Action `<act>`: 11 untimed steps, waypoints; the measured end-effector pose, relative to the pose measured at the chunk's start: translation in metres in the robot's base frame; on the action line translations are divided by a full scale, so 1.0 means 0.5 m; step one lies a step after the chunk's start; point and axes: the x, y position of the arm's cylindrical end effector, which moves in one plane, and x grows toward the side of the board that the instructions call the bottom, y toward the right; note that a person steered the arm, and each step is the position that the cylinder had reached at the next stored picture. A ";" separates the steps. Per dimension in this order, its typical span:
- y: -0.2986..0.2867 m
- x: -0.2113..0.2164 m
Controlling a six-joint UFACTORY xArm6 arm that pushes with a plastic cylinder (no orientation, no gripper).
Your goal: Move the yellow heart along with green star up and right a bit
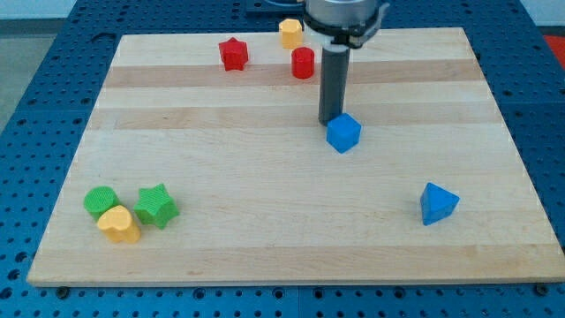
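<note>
The yellow heart (119, 224) lies near the board's bottom left corner. The green star (156, 205) sits just to its upper right, touching or nearly touching it. A green cylinder (101, 201) sits just above and left of the heart. My tip (329, 121) is far away, at the upper middle of the board, right against the upper left side of a blue cube (343, 133).
A red star (234, 54), a red cylinder (303, 63) and a yellow hexagonal block (290, 33) stand near the board's top edge. A blue triangular block (437, 204) lies at the lower right. The wooden board (265, 256) rests on a blue perforated table.
</note>
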 end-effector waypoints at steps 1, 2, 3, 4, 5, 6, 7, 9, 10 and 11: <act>0.008 0.069; 0.072 0.122; 0.116 0.166; 0.088 0.174; -0.014 0.188; -0.045 0.249; -0.050 0.318; -0.182 0.417; -0.242 0.417; -0.360 0.417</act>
